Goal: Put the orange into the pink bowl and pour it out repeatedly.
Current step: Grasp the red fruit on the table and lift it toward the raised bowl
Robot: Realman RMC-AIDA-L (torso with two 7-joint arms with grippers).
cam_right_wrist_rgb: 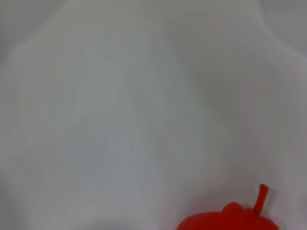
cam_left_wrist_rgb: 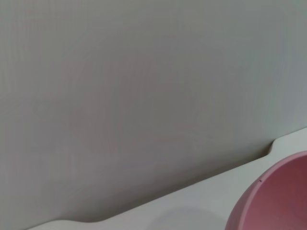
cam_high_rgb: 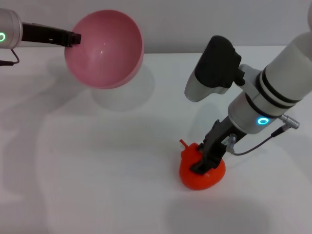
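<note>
I see my right tool (cam_high_rgb: 207, 158) part open over the orange (cam_high_rgb: 201, 173), which sits on the tabletop (cam_high_rgb: 97, 170) directly beneath it. My left tool (cam_high_rgb: 74, 38), closed on the rim, holds the pink bowl (cam_high_rgb: 104, 48) tipped and empty; refilling remains.
</note>
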